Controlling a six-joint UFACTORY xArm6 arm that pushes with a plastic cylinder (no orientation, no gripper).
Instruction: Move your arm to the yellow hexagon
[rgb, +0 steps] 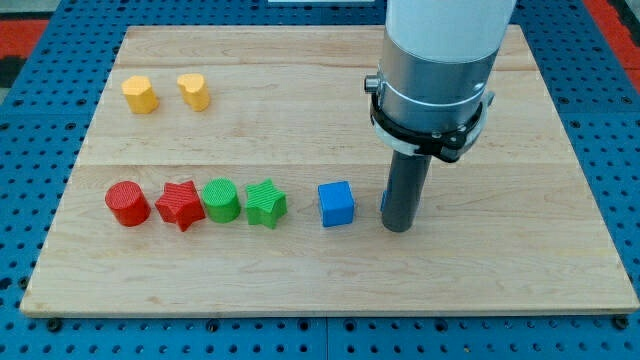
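The yellow hexagon (140, 95) sits near the board's upper left, with a yellow heart (195, 91) just to its right. My tip (399, 226) rests on the board right of centre, far to the right of and below the hexagon. It stands just right of a blue cube (336, 203) and hides most of another blue block (385, 201), whose shape I cannot tell.
A row of blocks runs along the lower left: red cylinder (127, 203), red star (180, 205), green cylinder (220, 200), green star (265, 203). The wooden board (320, 290) lies on a blue perforated surface.
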